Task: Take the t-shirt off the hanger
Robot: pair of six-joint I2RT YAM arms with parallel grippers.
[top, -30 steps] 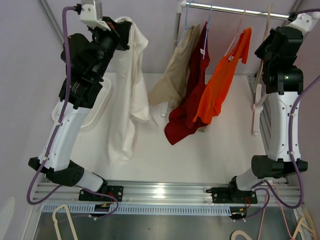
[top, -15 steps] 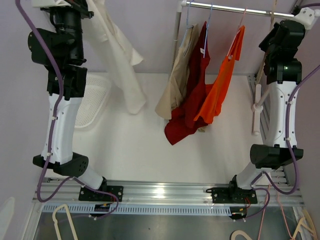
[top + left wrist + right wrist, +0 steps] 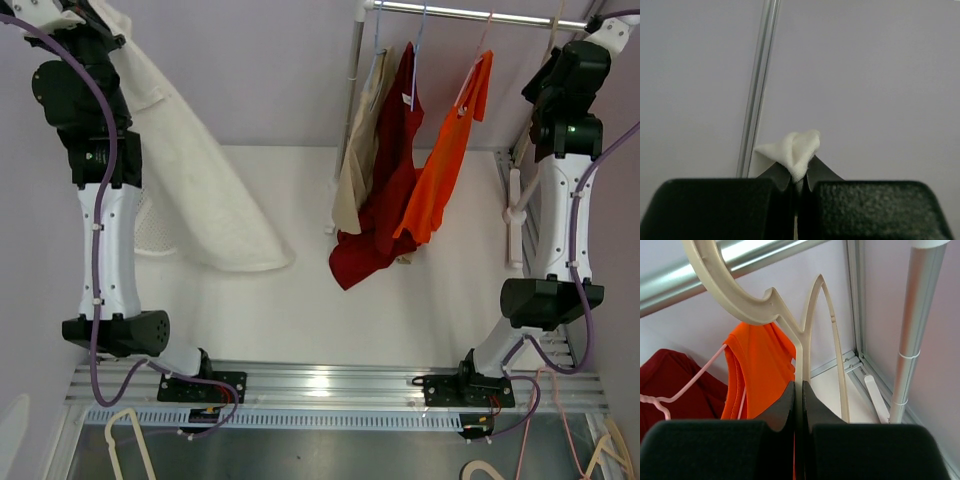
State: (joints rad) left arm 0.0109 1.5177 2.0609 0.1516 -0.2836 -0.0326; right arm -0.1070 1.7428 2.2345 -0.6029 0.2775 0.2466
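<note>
The white t-shirt (image 3: 190, 190) hangs free of any hanger from my left gripper (image 3: 80, 15), raised at the top left. Its lower end trails onto the table. In the left wrist view the left gripper (image 3: 799, 172) is shut on a pinch of the white fabric (image 3: 795, 149). My right gripper (image 3: 798, 390) is shut on the stem of a bare cream hanger (image 3: 801, 340), whose hook sits over the rail (image 3: 740, 257). In the top view the right gripper (image 3: 555, 60) is high at the right end of the rail, by the hanger (image 3: 549, 35).
A beige shirt (image 3: 358, 150), a dark red shirt (image 3: 385, 190) and an orange shirt (image 3: 445, 160) hang on the rail (image 3: 470, 14). A white basket (image 3: 150, 228) sits partly behind the white t-shirt. Spare hangers (image 3: 130, 440) lie below the arm bases. The rack's upright pole (image 3: 917, 325) stands at right.
My left arm has swung up and to the left, carrying the white t-shirt away from the rail. The shirt now drapes over the basket side. The right arm has lowered slightly.
</note>
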